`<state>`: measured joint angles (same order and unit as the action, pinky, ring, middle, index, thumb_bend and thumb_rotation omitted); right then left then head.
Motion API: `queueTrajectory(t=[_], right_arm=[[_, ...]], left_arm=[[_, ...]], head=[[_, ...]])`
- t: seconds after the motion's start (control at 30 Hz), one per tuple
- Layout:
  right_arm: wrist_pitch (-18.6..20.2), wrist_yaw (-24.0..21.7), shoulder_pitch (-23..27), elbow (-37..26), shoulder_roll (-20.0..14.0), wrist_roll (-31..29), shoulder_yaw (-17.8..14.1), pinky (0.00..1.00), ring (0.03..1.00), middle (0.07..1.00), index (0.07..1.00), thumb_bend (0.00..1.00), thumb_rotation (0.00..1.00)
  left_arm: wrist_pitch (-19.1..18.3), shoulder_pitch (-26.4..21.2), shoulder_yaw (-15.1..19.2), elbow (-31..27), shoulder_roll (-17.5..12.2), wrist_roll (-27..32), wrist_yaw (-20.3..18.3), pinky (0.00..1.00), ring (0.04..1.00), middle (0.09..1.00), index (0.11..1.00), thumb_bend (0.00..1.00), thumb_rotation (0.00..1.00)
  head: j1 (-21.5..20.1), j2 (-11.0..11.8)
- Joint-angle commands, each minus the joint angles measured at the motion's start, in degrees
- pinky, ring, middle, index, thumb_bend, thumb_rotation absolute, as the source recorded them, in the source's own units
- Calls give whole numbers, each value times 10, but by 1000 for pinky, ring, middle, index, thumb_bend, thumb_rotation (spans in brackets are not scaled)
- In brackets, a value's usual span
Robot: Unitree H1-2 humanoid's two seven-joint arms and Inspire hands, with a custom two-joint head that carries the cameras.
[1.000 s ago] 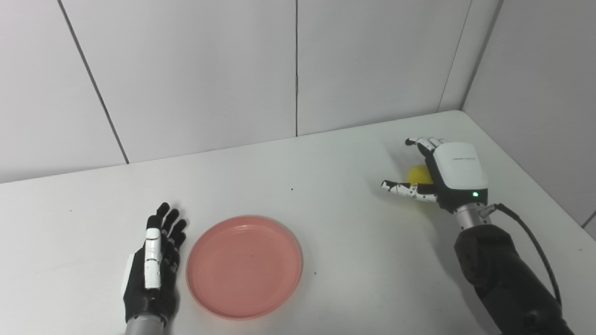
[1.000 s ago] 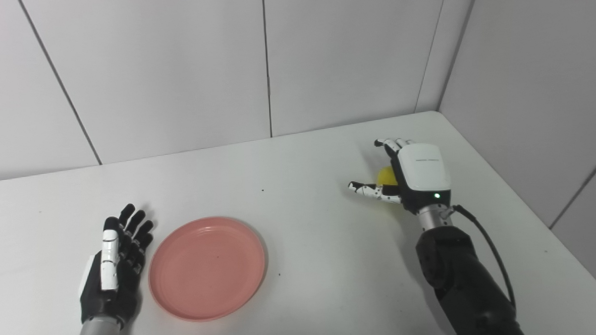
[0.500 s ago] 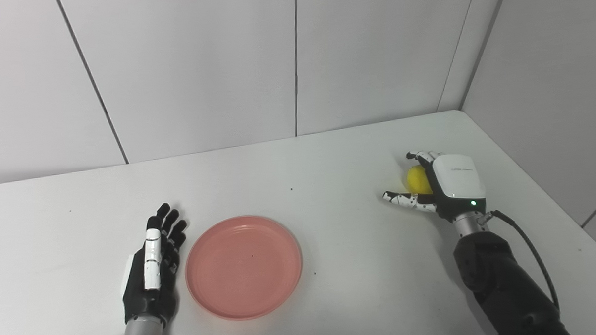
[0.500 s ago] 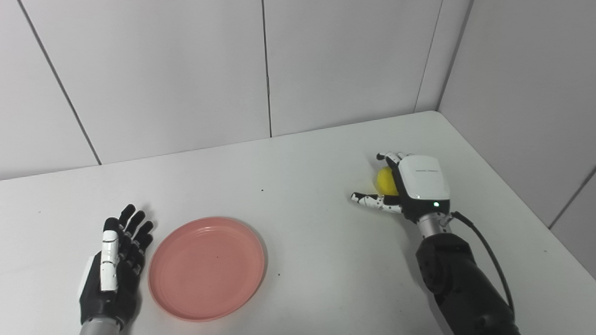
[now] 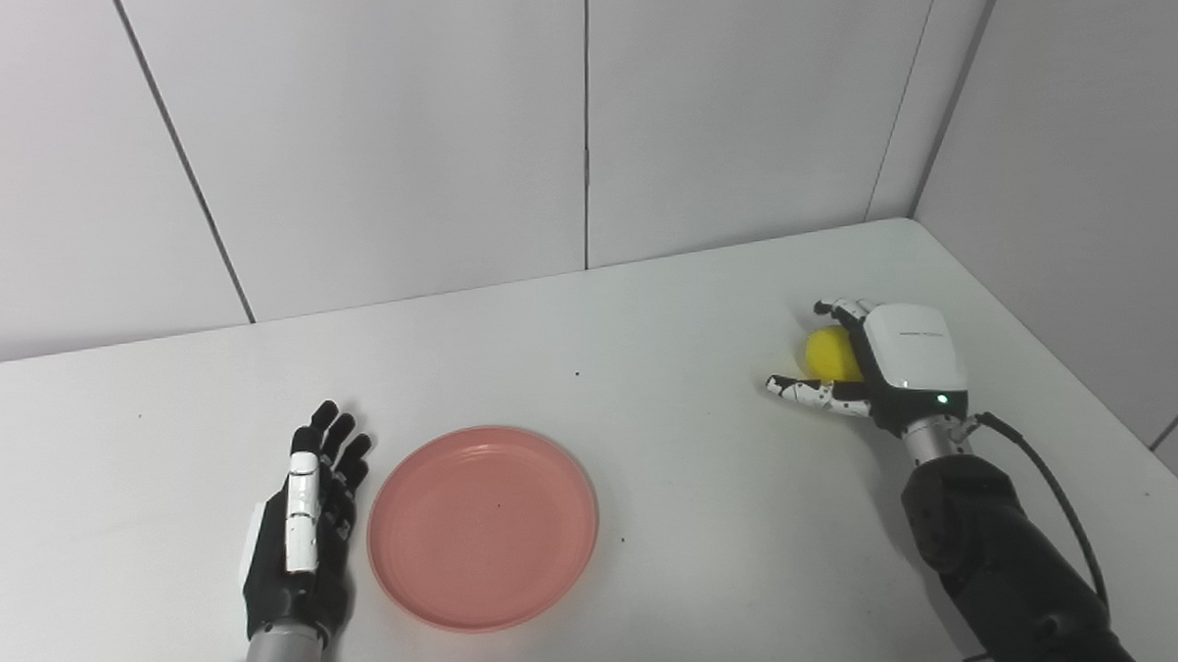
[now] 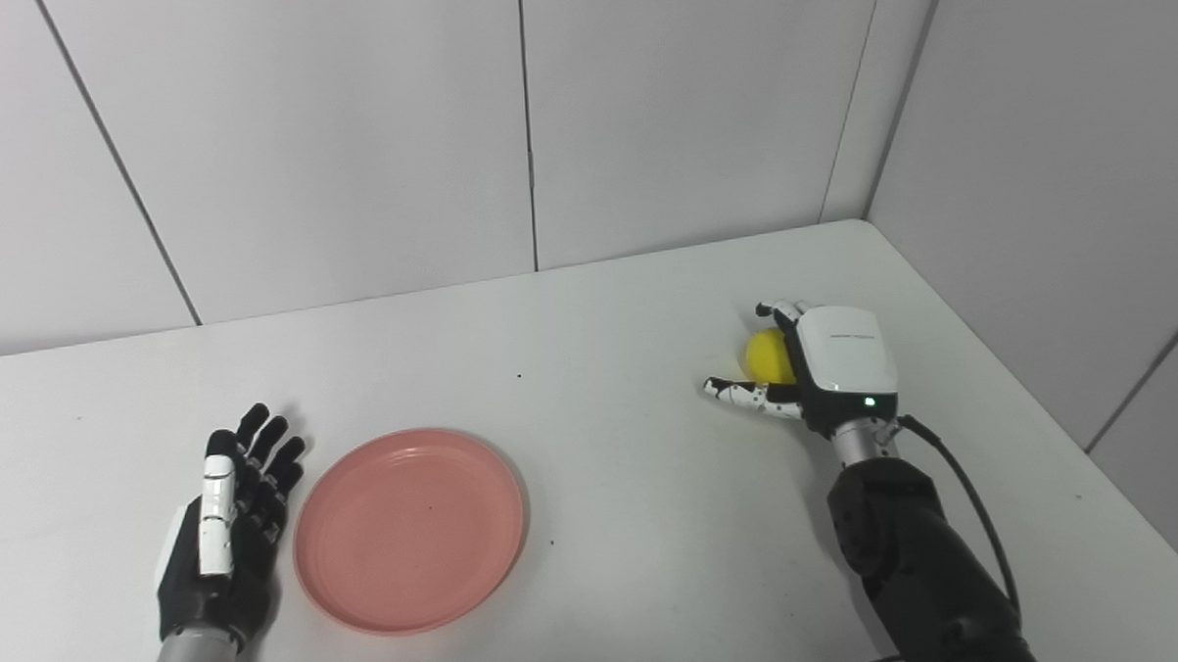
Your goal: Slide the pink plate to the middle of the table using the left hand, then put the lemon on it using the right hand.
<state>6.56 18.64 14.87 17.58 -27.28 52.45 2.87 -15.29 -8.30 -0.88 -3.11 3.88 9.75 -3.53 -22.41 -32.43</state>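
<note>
- lemon [image 5: 829, 353] small, round, bright yellow, on the right part of the white table [image 5: 686, 298], partly hidden behind the right hand
- pink plate [image 5: 482, 527] round, shallow, matte, raised rim, near the table's front left of centre, well apart from the lemon
- right hand [image 5: 879, 365] cupped round the lemon, thumb stretched out left in front of it, fingers curled over the far side; can't tell if it actually grips
- left hand [image 5: 302, 517] turned on its edge just beside the plate's left rim, fingers straight and spread, holding nothing
- hands hard plastic, black and white

White table [image 5: 705, 298] in a corner of pale, apparently panelled walls [image 5: 376, 133].
</note>
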Motion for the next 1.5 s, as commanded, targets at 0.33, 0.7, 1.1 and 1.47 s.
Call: queueTrajectory(t=[0.33, 0.7, 1.1, 1.47], right_arm=[[24, -10, 14, -9, -12, -26, 2, 411, 526, 639, 691, 773, 756], [13, -6, 17, 44, -7, -49, 18, 326, 394, 476, 511, 741, 678], [-7, 25, 33, 105, -14, -89, 46, 173, 230, 291, 354, 581, 349], [-2, 2, 26, 89, -28, -111, 65, 244, 311, 373, 431, 545, 468]], left_arm=[[-41, 17, -2, 3, 2, 3, 3, 1000, 925, 948, 928, 604, 904], [-46, 16, -2, 0, 1, 3, 3, 1000, 925, 948, 929, 611, 904], [-46, 14, 0, 0, 1, 6, 1, 1000, 922, 949, 929, 607, 906], [-48, 16, 1, -1, 1, 10, 0, 1000, 920, 946, 932, 610, 900]], head=[[3, -5], [4, -8], [6, -10], [4, -10]])
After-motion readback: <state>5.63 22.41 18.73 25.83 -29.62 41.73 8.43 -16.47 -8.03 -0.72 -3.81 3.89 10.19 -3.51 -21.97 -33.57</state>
